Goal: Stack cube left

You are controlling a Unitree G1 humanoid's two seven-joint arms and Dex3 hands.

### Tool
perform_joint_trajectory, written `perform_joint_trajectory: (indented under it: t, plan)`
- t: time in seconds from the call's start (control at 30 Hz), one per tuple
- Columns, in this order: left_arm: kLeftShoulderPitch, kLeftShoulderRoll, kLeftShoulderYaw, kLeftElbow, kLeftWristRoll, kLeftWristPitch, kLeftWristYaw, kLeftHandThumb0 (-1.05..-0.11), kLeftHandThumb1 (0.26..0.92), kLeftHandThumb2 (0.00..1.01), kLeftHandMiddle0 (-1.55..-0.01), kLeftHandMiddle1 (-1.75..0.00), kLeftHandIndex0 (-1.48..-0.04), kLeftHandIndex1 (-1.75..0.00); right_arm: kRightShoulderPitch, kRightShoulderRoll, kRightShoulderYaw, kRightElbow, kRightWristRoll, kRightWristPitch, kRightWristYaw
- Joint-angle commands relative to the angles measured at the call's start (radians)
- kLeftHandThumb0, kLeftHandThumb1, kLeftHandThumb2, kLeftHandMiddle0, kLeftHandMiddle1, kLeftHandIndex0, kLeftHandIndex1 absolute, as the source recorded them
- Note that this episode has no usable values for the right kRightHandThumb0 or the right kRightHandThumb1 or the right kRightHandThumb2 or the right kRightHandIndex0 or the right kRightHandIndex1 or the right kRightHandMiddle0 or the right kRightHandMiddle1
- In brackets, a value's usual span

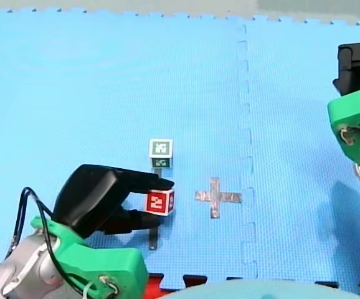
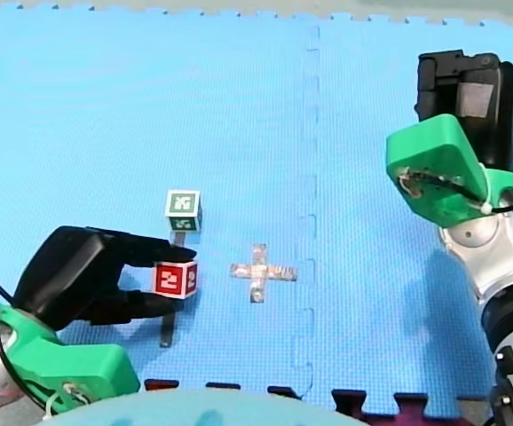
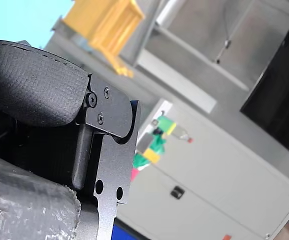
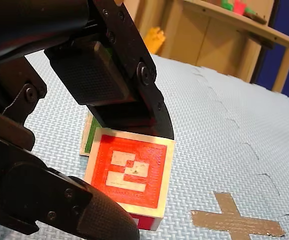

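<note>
My left hand [image 2: 79, 275], clamped on the red cube [image 2: 175, 279], has the green cube [image 2: 183, 209] just beyond it; right hand [image 2: 461, 89] well apart.

Mostly hidden green cube [image 4: 88, 137] (behind red cube [image 4: 129, 172], wrist view), right robot hand [image 1: 357, 65] cropped

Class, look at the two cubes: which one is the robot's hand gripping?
The red cube, pinched by the left hand; the green cube stands free on the mat beyond it. The right hand is at far right.
</note>
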Motion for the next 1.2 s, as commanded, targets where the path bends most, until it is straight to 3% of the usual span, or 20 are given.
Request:
perform_joint_trajectory:
  t: [0.0, 0.1, 0.3, 0.4, 0.57, 1.0, 1.17]
  plan:
    - [-0.005, 0.016, 0.012, -0.072, -0.044, 0.048, -0.112, -0.477, 0.771, 0.00, -0.97, -1.75, -1.31, -0.05, 0.005, 0.000, 0.000, -0.002, 0.004, 0.003, -0.005]
    - [-0.013, 0.019, 0.039, -0.212, -0.133, 0.170, -0.309, -0.483, 0.770, 0.00, -0.97, -1.75, -1.31, -0.04, 0.006, 0.004, -0.001, -0.002, 0.004, 0.004, -0.006]
    - [-0.064, 0.036, 0.095, -0.440, -0.251, 0.332, -0.519, -0.495, 0.767, 0.00, -0.96, -1.75, -1.31, -0.03, 0.010, 0.018, -0.003, 0.007, 0.007, 0.017, -0.005]
    - [-0.104, 0.038, 0.108, -0.500, -0.264, 0.398, -0.581, -0.497, 0.765, 0.00, -0.95, -1.75, -1.31, -0.03, 0.011, 0.029, -0.009, 0.007, 0.017, 0.025, 0.008]
    - [-0.154, 0.042, 0.114, -0.630, -0.251, 0.575, -0.708, -0.498, 0.764, 0.00, -0.94, -1.75, -1.33, -0.03, 0.010, 0.036, -0.012, 0.006, 0.022, 0.022, 0.019]
    - [-0.206, 0.043, 0.114, -0.692, -0.210, 0.698, -0.809, -0.493, 0.761, 0.00, -0.97, -1.75, -1.33, -0.02, 0.004, 0.046, -0.009, 0.023, 0.016, 0.027, 0.018]
    - [-0.221, 0.034, 0.088, -0.672, -0.188, 0.728, -0.810, -0.490, 0.760, 0.00, -0.98, -1.75, -1.33, -0.02, 0.001, 0.046, -0.008, 0.025, 0.022, 0.027, 0.022]
